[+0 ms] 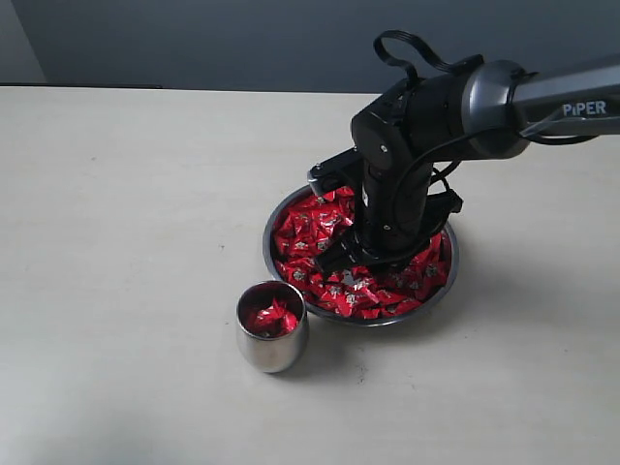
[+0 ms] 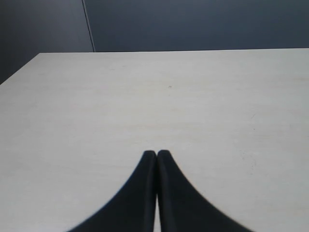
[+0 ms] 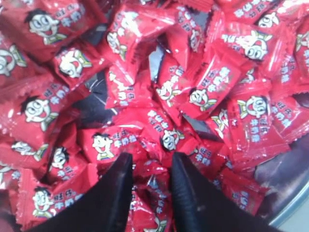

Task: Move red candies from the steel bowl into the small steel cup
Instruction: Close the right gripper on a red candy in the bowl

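The steel bowl (image 1: 451, 274) sits right of the table's middle, heaped with red candies (image 1: 308, 229). My right gripper (image 1: 341, 260) reaches straight down into the heap. In the right wrist view its two black fingers (image 3: 152, 155) are pressed into the pile and partly open, with red candies showing in the gap between them. The bowl's rim (image 3: 291, 211) shows at one corner there. The small steel cup (image 1: 272, 347) stands upright just left of and in front of the bowl, holding a few red candies (image 1: 271, 316). My left gripper (image 2: 157, 153) is shut and empty over bare table, far from both.
The pale table (image 1: 126, 242) spreads wide to the left and front of the bowl and cup. A dark wall runs behind its far edge. The right arm's black wrist and cable loop (image 1: 407, 48) hang over the bowl's far side.
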{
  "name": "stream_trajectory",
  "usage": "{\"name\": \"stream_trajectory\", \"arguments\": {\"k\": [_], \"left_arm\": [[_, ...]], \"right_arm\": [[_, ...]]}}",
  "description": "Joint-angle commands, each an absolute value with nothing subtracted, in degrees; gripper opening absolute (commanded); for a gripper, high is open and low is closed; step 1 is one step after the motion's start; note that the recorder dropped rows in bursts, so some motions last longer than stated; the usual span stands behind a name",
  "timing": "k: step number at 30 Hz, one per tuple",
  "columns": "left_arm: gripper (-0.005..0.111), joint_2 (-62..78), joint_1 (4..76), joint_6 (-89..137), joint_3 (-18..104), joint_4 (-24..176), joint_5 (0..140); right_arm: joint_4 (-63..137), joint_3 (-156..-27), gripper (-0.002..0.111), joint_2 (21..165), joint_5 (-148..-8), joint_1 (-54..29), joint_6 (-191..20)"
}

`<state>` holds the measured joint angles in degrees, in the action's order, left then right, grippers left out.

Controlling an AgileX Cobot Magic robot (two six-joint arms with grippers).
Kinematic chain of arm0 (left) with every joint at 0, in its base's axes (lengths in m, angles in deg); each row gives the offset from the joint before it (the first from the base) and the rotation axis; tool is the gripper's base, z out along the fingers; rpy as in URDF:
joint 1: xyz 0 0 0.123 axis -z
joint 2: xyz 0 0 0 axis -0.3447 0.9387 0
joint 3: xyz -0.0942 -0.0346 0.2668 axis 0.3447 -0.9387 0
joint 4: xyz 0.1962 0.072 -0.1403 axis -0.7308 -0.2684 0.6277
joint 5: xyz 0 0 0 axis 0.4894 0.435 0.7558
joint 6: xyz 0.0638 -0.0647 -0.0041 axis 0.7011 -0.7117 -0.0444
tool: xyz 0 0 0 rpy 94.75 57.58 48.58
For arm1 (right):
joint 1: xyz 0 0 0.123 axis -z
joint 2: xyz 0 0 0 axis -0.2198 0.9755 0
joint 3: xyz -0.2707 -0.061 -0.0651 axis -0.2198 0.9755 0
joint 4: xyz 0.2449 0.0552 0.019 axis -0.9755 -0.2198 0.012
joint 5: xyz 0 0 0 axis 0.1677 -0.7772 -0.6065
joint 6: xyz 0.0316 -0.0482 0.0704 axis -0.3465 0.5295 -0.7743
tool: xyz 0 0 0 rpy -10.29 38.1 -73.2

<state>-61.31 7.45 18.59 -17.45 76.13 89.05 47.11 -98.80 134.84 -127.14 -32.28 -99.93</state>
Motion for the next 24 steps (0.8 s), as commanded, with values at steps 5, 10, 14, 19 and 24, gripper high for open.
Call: {"name": "stream_trajectory", "arguments": {"k": [5, 10, 14, 19, 24], "left_arm": [[0.000, -61.6, 7.7, 18.5, -17.7, 76.5, 88.5], [0.000, -61.6, 7.7, 18.5, -17.7, 76.5, 88.5], [0.000, -61.6, 7.7, 18.5, -17.7, 76.5, 88.5], [0.000, -61.6, 7.7, 18.5, -17.7, 76.5, 88.5], [0.000, -61.6, 7.7, 18.5, -17.7, 76.5, 88.5]], "right_arm": [[47.6, -99.0, 0.028, 134.9, -126.9, -32.0, -99.7], [47.6, -99.0, 0.026, 134.9, -126.9, -32.0, -99.7], [48.8, -99.0, 0.007, 134.9, -126.9, -32.0, -99.7], [50.2, -99.0, -0.001, 134.9, -126.9, -32.0, -99.7], [50.2, -99.0, -0.001, 134.8, -127.0, -32.0, -99.7]]}}
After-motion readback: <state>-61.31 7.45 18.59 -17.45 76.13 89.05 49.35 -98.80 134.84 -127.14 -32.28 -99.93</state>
